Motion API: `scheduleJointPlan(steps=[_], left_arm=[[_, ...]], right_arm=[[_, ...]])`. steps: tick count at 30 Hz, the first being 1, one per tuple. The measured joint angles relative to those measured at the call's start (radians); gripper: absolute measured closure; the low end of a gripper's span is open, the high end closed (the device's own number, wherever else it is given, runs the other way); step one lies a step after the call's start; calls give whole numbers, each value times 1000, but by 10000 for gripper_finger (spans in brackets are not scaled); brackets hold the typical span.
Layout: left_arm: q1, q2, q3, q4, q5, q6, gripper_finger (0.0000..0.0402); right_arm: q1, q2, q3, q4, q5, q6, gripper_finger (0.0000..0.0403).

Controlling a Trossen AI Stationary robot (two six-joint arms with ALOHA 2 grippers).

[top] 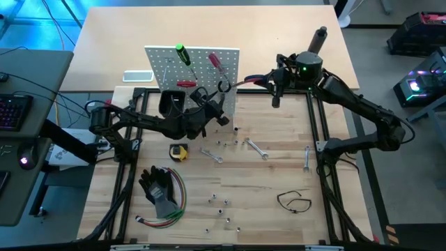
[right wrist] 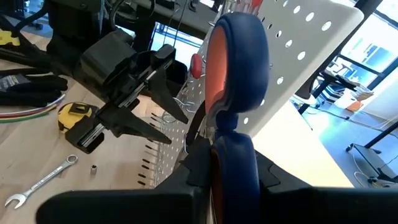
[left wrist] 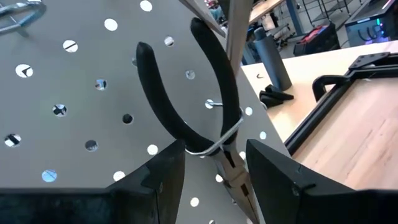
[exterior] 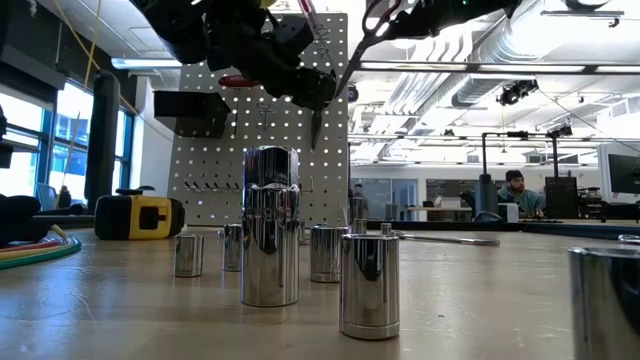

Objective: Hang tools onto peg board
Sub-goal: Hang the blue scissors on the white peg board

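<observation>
The peg board (top: 164,66) stands upright at the table's far middle. It carries a green screwdriver (top: 182,54), a red one (top: 214,61) and a red-handled tool (top: 185,84). Black-handled pliers (left wrist: 214,81) sit handles up in a wire ring (left wrist: 217,144) on the board. My left gripper (left wrist: 214,180) is open, its fingers on either side of the pliers' head below the ring. My right gripper (top: 275,82) comes from the right and is shut on a tool with an orange-and-blue handle (right wrist: 233,68). That tool's grey shaft (left wrist: 239,43) reaches the board beside the pliers. My left gripper shows a gap between one finger (left wrist: 165,180) and the pliers' head (left wrist: 231,177); whether the other finger (left wrist: 273,180) touches the head I cannot tell. My right gripper pinches the handle (right wrist: 219,152) of the orange-and-blue tool between its two fingers, coming from the table's right and slanting slightly down. The tool is lifted clear of the table, its shaft (exterior: 335,85) pointing at the board.
On the table in front of the board lie a yellow tape measure (top: 179,151), three wrenches (top: 211,155) (top: 258,148) (top: 306,159), black gloves (top: 159,187) with coloured wires (top: 174,208), a thin black loop (top: 294,202) and several small chrome bits (exterior: 270,225). A black bin (top: 171,103) hangs on the board.
</observation>
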Motion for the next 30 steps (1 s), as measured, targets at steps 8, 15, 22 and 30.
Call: scheduleJointPlan(steps=[8,15,22,30], left_arm=[[0,0,1,0,15,18,239],[-10,0,1,-1,18,43,239],[-12,0,1,-1,17,44,239],[-15,0,1,-12,17,43,239]], right_arm=[[-41,0,0,23,-82,36,370],[-149,2,0,56,-202,104,370],[-201,50,0,117,-306,194,370],[-202,129,0,185,-313,278,370]])
